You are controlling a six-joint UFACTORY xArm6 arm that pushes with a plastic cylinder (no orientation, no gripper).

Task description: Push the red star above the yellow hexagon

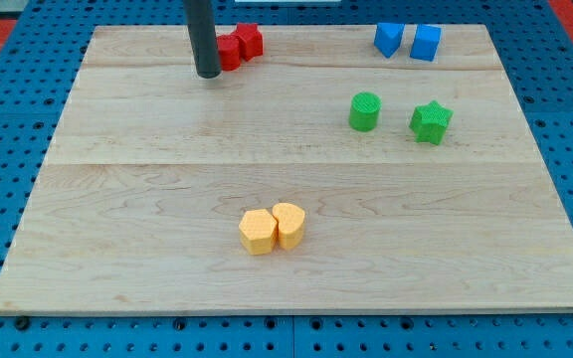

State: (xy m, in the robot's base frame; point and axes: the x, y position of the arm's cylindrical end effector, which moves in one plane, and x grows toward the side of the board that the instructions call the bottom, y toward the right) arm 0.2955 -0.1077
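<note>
My tip rests on the board near the view's top left, just left of and touching or nearly touching a red block. A second red block, the star, sits just to the right of it, touching it. The rod hides part of the left red block. The yellow hexagon lies low in the middle of the board, touching another yellow block on its right. The red blocks are far above the yellow pair, slightly to the left.
Two blue blocks sit side by side at the top right. A green cylinder and a green star lie below them. The wooden board ends at a blue pegboard all round.
</note>
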